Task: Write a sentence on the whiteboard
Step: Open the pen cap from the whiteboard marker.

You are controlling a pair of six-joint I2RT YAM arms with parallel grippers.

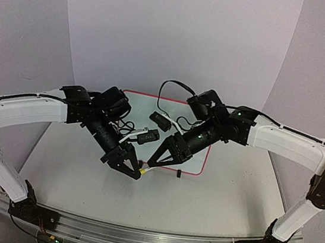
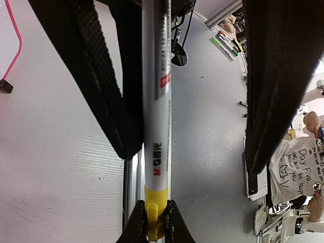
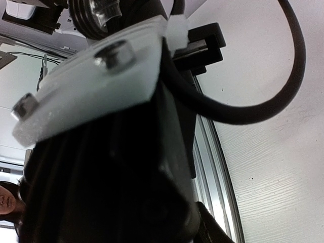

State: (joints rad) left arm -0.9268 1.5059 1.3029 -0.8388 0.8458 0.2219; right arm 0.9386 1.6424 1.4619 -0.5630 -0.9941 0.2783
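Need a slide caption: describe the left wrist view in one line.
Left gripper pinches the yellow cap of a white marker while the right gripper holds its body.

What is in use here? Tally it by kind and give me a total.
Grippers: 2, the left gripper and the right gripper
Marker: 1
Whiteboard: 1
Total: 4

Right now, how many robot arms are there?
2. The left arm reaches in from the left, its left gripper pinching the yellow cap of a white marker; the right arm reaches in from the right, its right gripper holding the marker's body. None looks hidden.
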